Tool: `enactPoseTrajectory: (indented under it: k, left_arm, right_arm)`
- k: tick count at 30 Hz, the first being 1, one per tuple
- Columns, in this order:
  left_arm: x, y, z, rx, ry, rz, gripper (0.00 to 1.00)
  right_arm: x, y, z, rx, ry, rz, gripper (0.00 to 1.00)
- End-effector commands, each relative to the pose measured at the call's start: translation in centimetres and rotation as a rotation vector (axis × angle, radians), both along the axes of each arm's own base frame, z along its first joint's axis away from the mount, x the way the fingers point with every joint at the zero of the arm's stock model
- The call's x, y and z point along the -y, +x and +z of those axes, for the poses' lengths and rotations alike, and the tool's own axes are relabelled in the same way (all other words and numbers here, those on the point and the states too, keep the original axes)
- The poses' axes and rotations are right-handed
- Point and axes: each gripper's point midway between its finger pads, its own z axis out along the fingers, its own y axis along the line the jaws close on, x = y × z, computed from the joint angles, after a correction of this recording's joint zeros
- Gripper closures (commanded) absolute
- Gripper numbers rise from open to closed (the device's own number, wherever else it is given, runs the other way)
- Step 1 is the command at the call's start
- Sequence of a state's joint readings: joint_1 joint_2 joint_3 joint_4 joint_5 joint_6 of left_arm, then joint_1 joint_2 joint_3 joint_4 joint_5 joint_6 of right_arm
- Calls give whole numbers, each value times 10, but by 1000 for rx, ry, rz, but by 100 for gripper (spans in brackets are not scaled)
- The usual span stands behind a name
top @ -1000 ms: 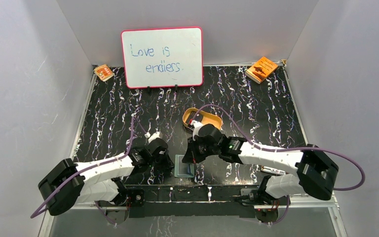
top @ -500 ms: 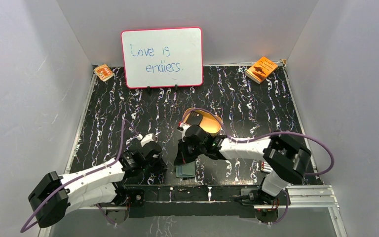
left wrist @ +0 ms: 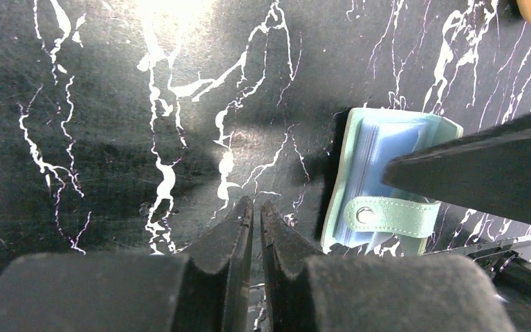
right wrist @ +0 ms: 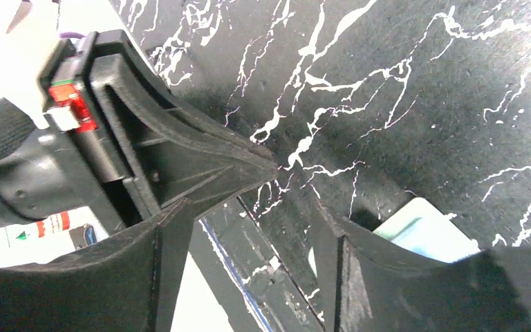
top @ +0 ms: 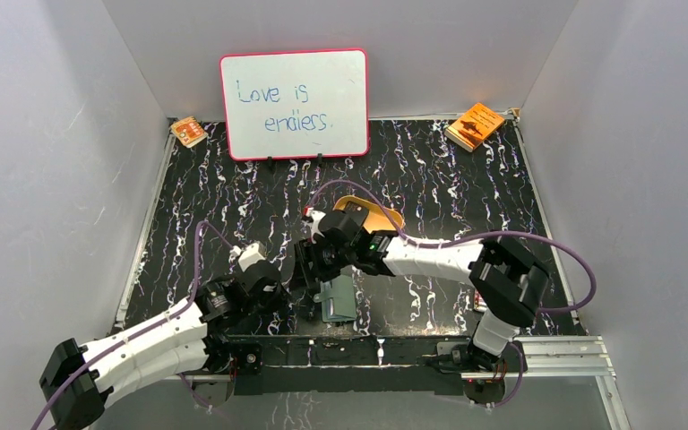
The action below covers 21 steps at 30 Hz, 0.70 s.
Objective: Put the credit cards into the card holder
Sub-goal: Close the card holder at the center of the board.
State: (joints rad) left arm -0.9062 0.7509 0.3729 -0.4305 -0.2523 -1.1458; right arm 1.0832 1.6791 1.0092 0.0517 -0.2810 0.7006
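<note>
Lying at the table's (top: 466, 179) near edge, the card holder (left wrist: 363, 166) seems light and floppy, best pinched at its spine; left gripper (left wrist: 256, 204) fingers together, right gripper (right wrist: 249, 207) fingers apart, both empty.

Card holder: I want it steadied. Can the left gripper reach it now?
Probably yes: the left gripper sits just beside the card holder, bare table between; the right gripper crowds its far side.

R gripper (right wrist: 249, 207) opened, moved left; L gripper (left wrist: 256, 204) too.
</note>
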Motion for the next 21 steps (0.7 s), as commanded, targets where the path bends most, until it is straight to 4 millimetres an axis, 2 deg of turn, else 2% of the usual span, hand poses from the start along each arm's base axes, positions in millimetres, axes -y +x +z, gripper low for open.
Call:
enactPoseTrajectory:
  k: [1,2,4,6,8,9,10,12,15,18,21]
  left_arm:
    - [-16,-1,-4,3,46,49,91]
    - [-17,-1,-4,4,48,51,91]
    - [-18,0,-1,12,49,61,90]
    - [-19,1,2,16,48,67,90]
    - [-19,2,5,25,42,72,90]
    - [-18,3,7,30,38,74,89]
    - [-17,4,9,36,32,75,87]
    - [-14,7,15,50,18,71,82]
    - [-7,10,26,72,-9,52,67]
    - [5,13,39,99,-61,18,49]
    - [17,15,51,118,-114,-12,38]
  right_arm:
    - [4,2,58,92,42,15,27]
    - [8,3,66,105,39,9,25]
    - [38,11,87,182,-19,-69,24]
    - [63,17,89,230,-77,-139,26]
    - [92,24,78,263,-162,-210,30]
    - [104,24,69,259,-198,-223,35]
    - [113,21,61,252,-226,-227,47]
    - [123,13,43,224,-262,-216,61]
    - [121,0,27,174,-232,-176,71]
    - [104,-9,20,116,-176,-126,73]
    - [90,-12,10,83,-169,-90,74]
